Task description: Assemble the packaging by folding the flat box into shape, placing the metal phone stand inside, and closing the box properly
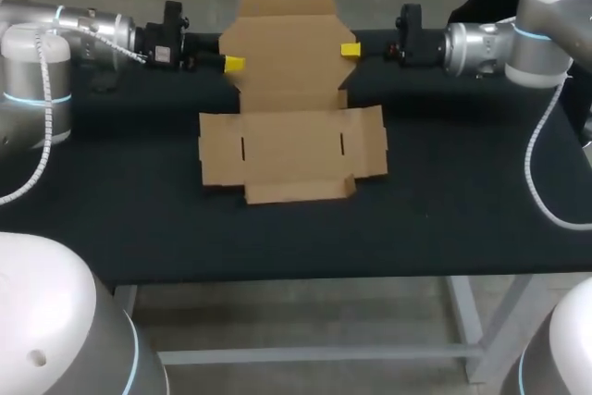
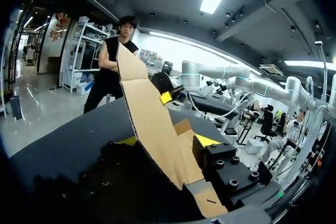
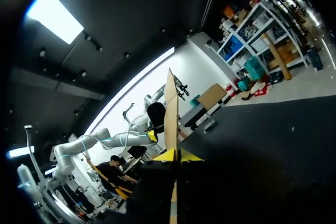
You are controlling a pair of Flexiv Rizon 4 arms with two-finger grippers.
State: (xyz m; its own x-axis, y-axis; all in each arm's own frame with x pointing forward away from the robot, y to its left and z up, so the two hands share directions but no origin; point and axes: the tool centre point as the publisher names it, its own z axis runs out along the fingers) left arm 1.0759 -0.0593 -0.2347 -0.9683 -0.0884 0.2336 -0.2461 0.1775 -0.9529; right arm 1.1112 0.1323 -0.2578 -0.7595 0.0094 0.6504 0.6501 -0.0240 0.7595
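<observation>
The flat box [image 1: 291, 147] lies in the middle of the desk [image 1: 462, 191], its base and side flaps [image 1: 220, 150] unfolded on the surface. Its rear panel [image 1: 287, 43] stands up toward the far edge, between the left arm [image 1: 92, 30] and the right arm [image 1: 481, 46]. The right jaws are narrow and pinch the panel's right edge from both sides. The left jaws straddle the left edge, with the card slanting between them, and I cannot tell whether both sides touch it. That uneven hold looks like the main risk. If one side grips and the other only brushes, any lift or fold could twist the panel, crease it off its score line, or tear it at the hinge. A pull by either arm that the other does not match would likely drag the whole box across the desk, since nothing pins the base. The thin card could also slip out of a light pinch and drop flat. The metal phone stand seems to be at the desk's left end, so the arms may yet need to reach for it while the box sits half-formed and loose.
</observation>
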